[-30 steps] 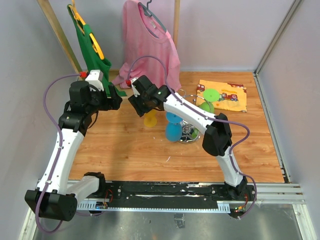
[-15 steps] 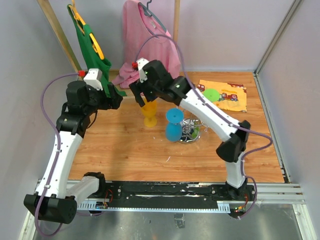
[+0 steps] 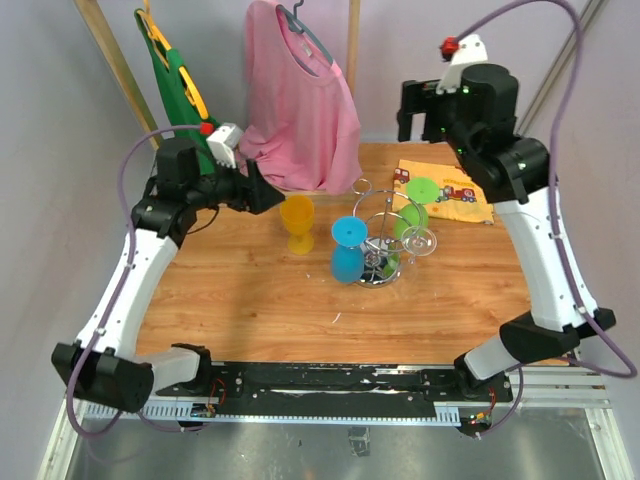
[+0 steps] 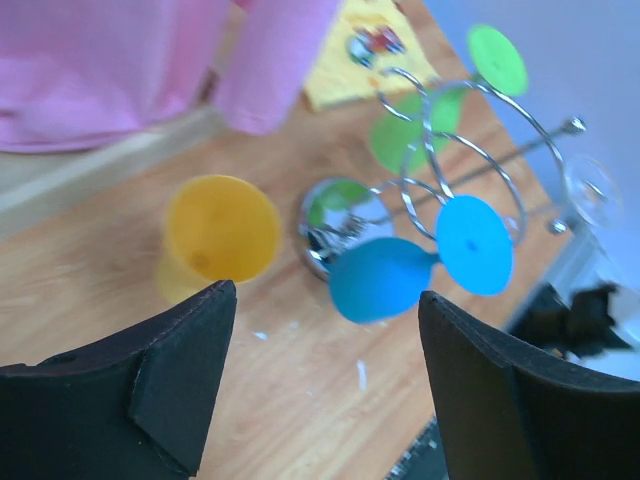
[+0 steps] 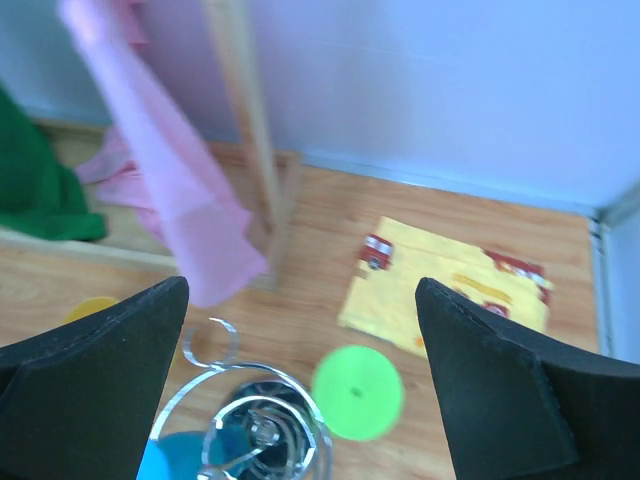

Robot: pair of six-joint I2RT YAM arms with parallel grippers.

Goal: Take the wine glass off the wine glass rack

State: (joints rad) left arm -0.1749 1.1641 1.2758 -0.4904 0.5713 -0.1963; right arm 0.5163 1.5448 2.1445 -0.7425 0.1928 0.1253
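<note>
Plainly, left claw (image 4: 322, 300) and right claw (image 5: 300, 290) gape open, off the looping chrome wine glass rack (image 3: 380, 270).

In the top view, the rack (image 3: 379, 272) stood on the table (image 3: 250, 300), a little right of centre. Three glasses hung from it: the left glass (image 3: 347, 262) on its left side, the far glass (image 3: 410, 213) at its upper right, and the right glass (image 3: 420, 242) on its right. A fourth glass (image 3: 297, 222) stood upright on the table, just left of the left glass and clear of the rack. A cloth (image 3: 455, 195) lay flat near the table's upper right corner, behind the rack. The left shirt (image 3: 185, 110) and right shirt (image 3: 300, 110) hung side by side at the upper left, over the table's far edge.
</note>
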